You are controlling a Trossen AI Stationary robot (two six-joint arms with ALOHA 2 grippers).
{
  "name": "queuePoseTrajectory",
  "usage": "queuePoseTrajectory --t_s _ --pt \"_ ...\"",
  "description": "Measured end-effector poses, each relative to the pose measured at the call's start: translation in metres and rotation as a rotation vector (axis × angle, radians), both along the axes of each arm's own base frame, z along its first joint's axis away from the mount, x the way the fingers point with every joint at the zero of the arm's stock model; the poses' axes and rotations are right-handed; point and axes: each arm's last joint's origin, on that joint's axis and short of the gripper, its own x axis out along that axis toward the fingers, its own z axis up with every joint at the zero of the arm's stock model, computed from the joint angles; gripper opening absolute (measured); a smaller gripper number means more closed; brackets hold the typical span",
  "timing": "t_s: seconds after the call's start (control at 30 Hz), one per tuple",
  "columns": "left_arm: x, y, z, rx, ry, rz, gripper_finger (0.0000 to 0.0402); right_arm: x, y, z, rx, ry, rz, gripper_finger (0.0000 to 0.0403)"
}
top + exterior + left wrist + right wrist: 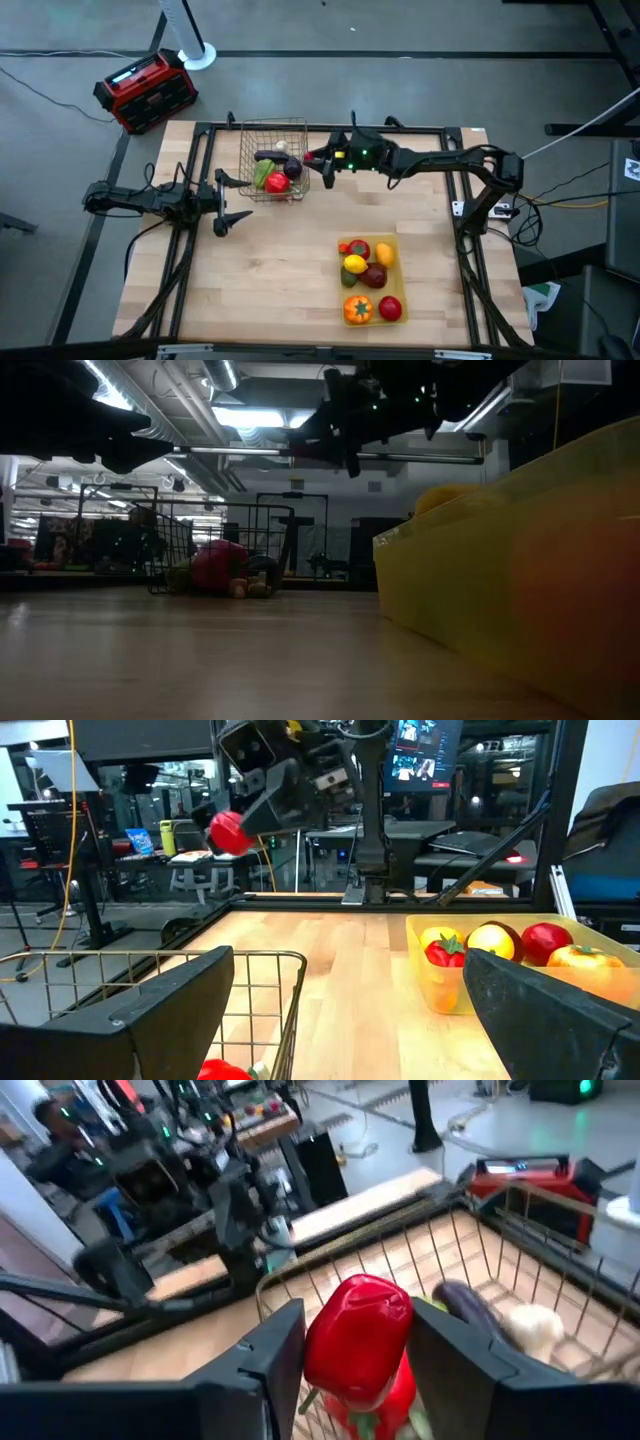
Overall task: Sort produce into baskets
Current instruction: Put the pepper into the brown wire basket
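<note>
The wire-mesh basket (274, 158) stands at the table's far middle, holding a red piece, a green piece (263, 173), a purple eggplant (470, 1308) and a whitish piece (533, 1325). My right gripper (316, 160) is shut on a red pepper (357, 1337) above the basket's right rim. The yellow tray (396, 296) at the near right holds several fruits. My left gripper (232, 200) is open and empty, left of the basket. My right gripper pinches the red pepper's two sides (320, 1342) between its two fingers. The fingers come level from the table's right side. The pepper is lifted clear above the basket (230, 832).
A red-and-black box (146, 91) sits on the floor beyond the table's far left corner. A black frame (330, 128) runs round the table's edges. Bare wood lies between the basket and the tray.
</note>
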Motion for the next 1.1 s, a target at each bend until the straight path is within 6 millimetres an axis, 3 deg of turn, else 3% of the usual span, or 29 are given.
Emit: queuePoseTrajectory --t_s 0.3,0.53,1.1 --pt "0.000 0.000 0.000 0.000 0.002 0.000 0.0392 0.022 0.017 -0.032 -0.007 0.011 0.023 0.0167" --pt "0.000 0.000 0.000 0.000 0.002 0.000 0.0392 0.031 0.014 -0.057 0.012 0.052 0.009 0.0167" --pt "0.000 0.000 0.000 0.000 0.002 0.000 0.0392 0.032 0.011 -0.066 0.080 0.076 -0.080 0.0167"
